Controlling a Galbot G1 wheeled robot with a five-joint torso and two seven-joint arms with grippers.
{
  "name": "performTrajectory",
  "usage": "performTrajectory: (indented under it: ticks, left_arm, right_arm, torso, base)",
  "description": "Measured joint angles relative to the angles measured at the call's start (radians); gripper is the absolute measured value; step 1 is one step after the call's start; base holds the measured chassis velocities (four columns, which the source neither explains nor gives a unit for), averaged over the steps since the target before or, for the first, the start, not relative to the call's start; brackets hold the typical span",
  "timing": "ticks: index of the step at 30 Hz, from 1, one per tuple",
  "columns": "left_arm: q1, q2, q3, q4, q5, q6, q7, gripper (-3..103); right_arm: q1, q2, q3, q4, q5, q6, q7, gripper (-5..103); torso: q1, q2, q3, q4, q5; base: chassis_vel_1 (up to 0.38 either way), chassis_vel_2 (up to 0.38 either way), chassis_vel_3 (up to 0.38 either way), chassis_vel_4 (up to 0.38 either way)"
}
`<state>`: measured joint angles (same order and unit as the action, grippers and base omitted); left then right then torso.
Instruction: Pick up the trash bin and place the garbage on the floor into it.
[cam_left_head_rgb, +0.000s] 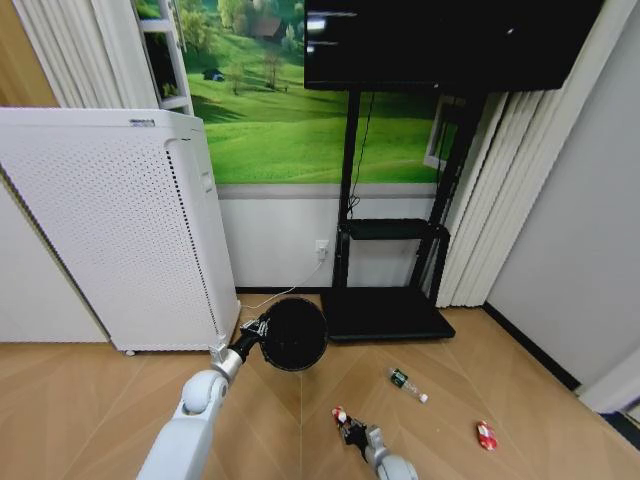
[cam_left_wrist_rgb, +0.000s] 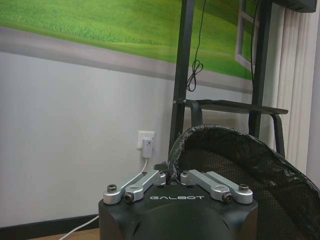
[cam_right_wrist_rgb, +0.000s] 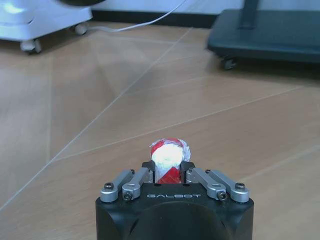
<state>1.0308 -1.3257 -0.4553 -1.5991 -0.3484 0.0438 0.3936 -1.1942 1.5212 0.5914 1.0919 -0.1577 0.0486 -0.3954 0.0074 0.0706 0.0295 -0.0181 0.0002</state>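
Black mesh lined with a crinkled plastic bag is what the small round trash bin (cam_left_head_rgb: 293, 333) is made of, so it is probably handling as a light, stiff-rimmed but slightly springy thing; the rim looks like the sensible place to take it, and that is where the left gripper (cam_left_wrist_rgb: 173, 176) is clamping, its fingers drawn together on the rim's edge, with the bin's open mouth tilting toward the head camera, near the tall white perforated appliance (cam_left_head_rgb: 110, 230). The right gripper (cam_right_wrist_rgb: 167, 170) is sitting low, its fingers closed on a red-and-white crumpled wrapper (cam_right_wrist_rgb: 168, 159) that is poking out past the fingertips; the piece looks soft, nearly weightless and easy to crush, so a hold across its middle seems enough. This held wrapper is lying nearer the robot than the bin, apart from it; a small clear bottle with a green label (cam_left_head_rgb: 407, 383) and a second red-and-white wrapper (cam_left_head_rgb: 486, 435) are lying on the wooden floor (cam_left_head_rgb: 90, 400), to the right.
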Motion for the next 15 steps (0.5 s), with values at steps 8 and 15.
performTrajectory:
  ticks: [8, 15]
  left_arm:
    - [0.016, -0.001, -0.021, 0.013, 0.001, -0.016, 0.004, 7]
    - [0.06, -0.002, -0.091, 0.022, -0.043, -0.035, 0.009, 7]
  right_arm:
    - [-0.079, -0.041, 0.081, 0.178, 0.17, -0.038, 0.026, 24]
    - [-0.091, -0.09, 0.157, 0.342, 0.253, -0.071, 0.072, 24]
  torso:
    - [0.0, 0.0, 0.0, -0.0006, -0.0003]
    - [0.0, 0.0, 0.0, -0.0001, -0.0006]
  base:
    - [0.0, 0.0, 0.0, 0.0]
    - [0.0, 0.0, 0.0, 0.0]
